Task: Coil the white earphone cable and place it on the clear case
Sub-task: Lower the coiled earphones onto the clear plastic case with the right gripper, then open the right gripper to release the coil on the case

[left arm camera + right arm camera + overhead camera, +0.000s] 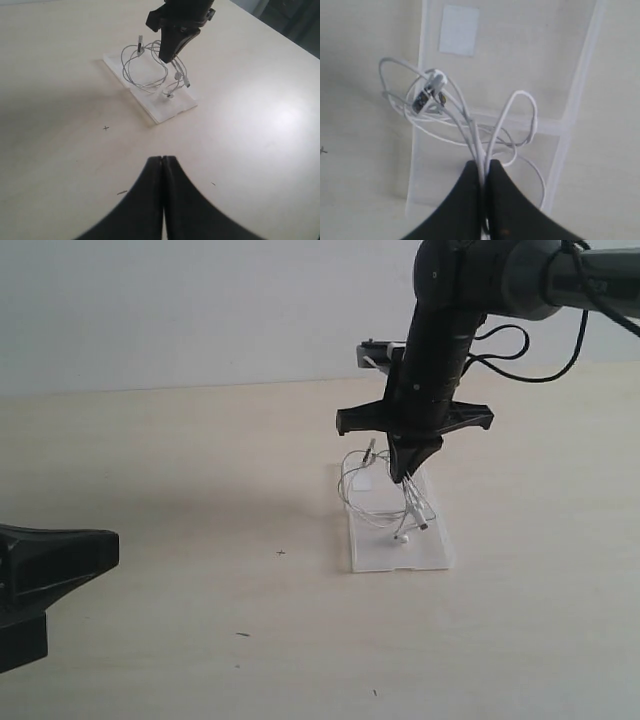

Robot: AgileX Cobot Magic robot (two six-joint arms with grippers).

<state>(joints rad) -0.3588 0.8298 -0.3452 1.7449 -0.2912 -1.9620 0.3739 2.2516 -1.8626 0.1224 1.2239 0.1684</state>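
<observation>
So the right tool (405, 476) is pinching a bundle of strands of the white earphone cable (412, 508), fingers pressed tight on the wire, right above the clear case (400, 558) lying flat on the counter (200, 490). The exterior view shows the loops hanging off the tool over the case, with the earbuds (401, 536) dangling low over the near half. Can't tell if they actually touch the plastic.

The right wrist view shows things the exterior view doesn't. There's a white sticker (459, 30) in a corner of the case, plus the seam between its two halves. A loop also spills past the case edge, next to the small inline piece (427, 93).

Only the left wrist view shows the left tool (163, 161) properly: fingers pressed together, nothing in them, well apart from the case.
</observation>
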